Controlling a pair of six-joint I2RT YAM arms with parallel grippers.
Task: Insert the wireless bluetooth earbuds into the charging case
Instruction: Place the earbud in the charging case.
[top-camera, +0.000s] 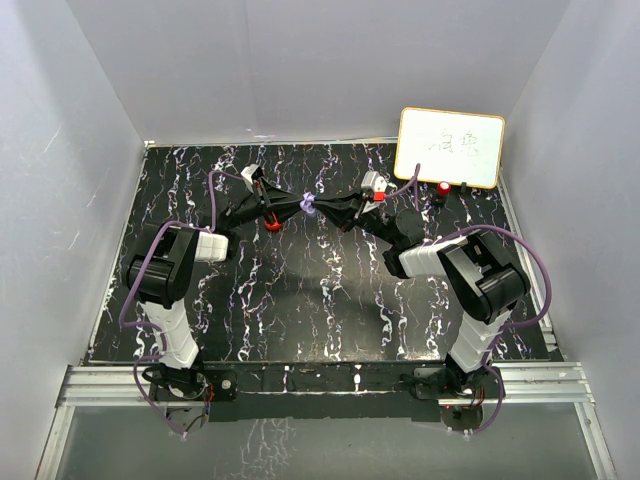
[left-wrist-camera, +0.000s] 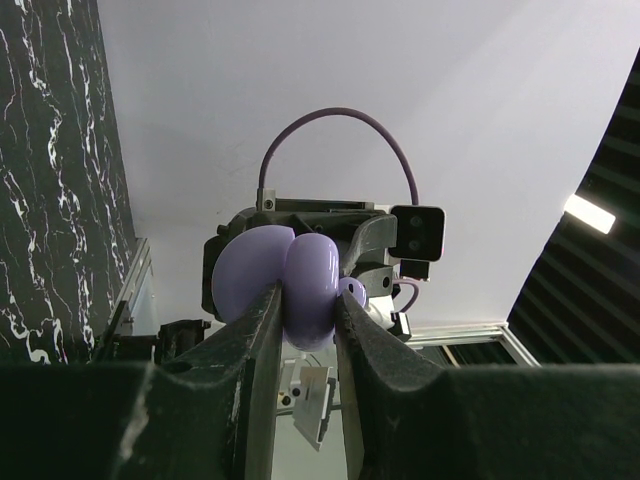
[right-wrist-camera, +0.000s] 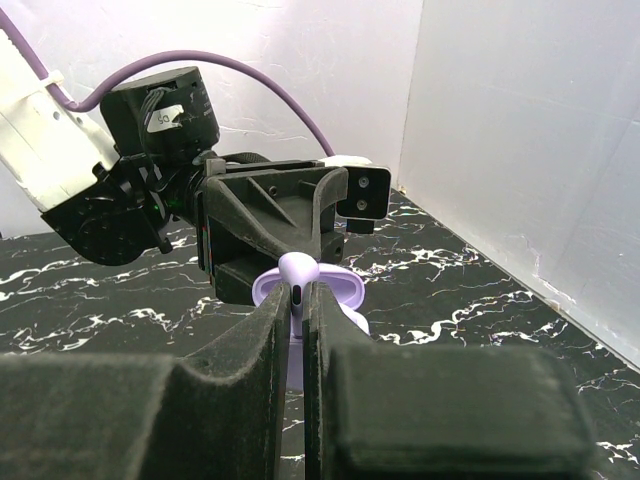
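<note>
Clamping pale purple round plastic charging case (left-wrist-camera: 312, 268) in left gripper (left-wrist-camera: 307, 298) | right gripper (right-wrist-camera: 298, 298) pinches pale purple stemmed earbud (right-wrist-camera: 298, 268) just beside it, above table (top-camera: 300, 300) | only top view shows red round puck (top-camera: 442, 188) near whiteboard (top-camera: 450, 147).

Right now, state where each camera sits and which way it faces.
Top external: fixed above and behind the bases, facing down onto the table; the left arm and right arm show whole, meeting mid-table.
Left wrist: on the left arm, facing along the left fingers, shut on the purple charging case, toward the right wrist camera.
Right wrist: on the right arm, facing along the right fingers, shut on a pale purple earbud, toward the left wrist camera.
Shared: both wrist views show case and earbud, from opposite sides.
</note>
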